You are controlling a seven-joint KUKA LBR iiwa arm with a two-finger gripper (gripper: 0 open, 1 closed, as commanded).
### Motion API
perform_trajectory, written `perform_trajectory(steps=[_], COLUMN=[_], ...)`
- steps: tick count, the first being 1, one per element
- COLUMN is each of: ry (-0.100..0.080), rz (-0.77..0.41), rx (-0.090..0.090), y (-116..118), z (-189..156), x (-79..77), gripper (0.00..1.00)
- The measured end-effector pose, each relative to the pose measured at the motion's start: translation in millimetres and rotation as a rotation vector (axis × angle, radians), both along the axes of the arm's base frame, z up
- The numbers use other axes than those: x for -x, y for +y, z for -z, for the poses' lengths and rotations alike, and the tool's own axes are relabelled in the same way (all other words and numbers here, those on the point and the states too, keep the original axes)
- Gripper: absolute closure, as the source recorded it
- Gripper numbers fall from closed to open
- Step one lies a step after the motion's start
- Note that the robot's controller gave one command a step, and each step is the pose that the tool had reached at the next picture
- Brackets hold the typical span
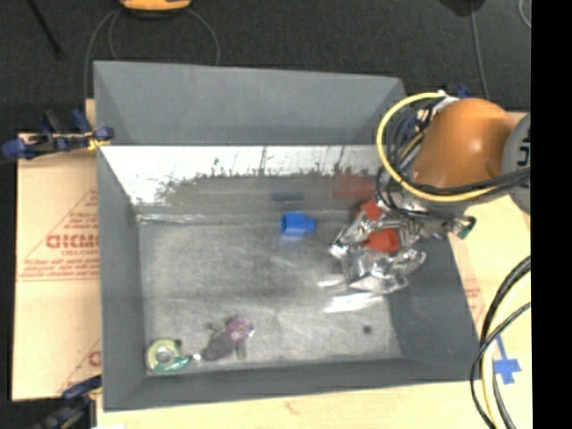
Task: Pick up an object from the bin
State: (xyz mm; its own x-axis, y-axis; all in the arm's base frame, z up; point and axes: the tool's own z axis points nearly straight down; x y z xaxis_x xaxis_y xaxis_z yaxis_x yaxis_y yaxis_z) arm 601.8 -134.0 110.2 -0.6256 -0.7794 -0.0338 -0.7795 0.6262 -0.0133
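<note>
Grey metal bin (250,114), only a few loose items.

Near-left corner: pale green ring (164,355) flat on the floor by the near wall. Just beside it, toward the view's right, is a small purple-and-grey thing (234,332). Both are well apart from the hand.

Mid-depth, view's right: hand (380,257) low over the floor, near the right wall, with a small red piece (384,239) at its middle. It cannot be told how far the hand is open, nor whether the red piece is gripped or merely lies beneath it.

Farther back, near the far wall: blue block (297,224), to the view's left of the hand and apart from it.

Judgement: the step in hand is the grasp on the red piece. To do it well:
- centre on the piece
- close fully before any lift
- rise straight up, clear of the right wall
- check that the piece leaves the floor

Risk: a small piece may slip out sideways.
</note>
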Motion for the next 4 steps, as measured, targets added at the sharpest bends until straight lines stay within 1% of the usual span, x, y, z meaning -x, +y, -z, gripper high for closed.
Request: perform_trajectory(steps=[1, 2, 3, 4], ry=[-0.003, -0.003, 0.015, 0.022], rz=[-0.092, -0.145, -0.14, -0.138], rx=[0.0, -0.001, 0.01, 0.022], y=[2, 3, -5, -6], z=[1, 1, 1, -58], x=[-3.8, -3.6, -0.1, -2.0], gripper=[0.0, 0.0, 1.0, 1.0])
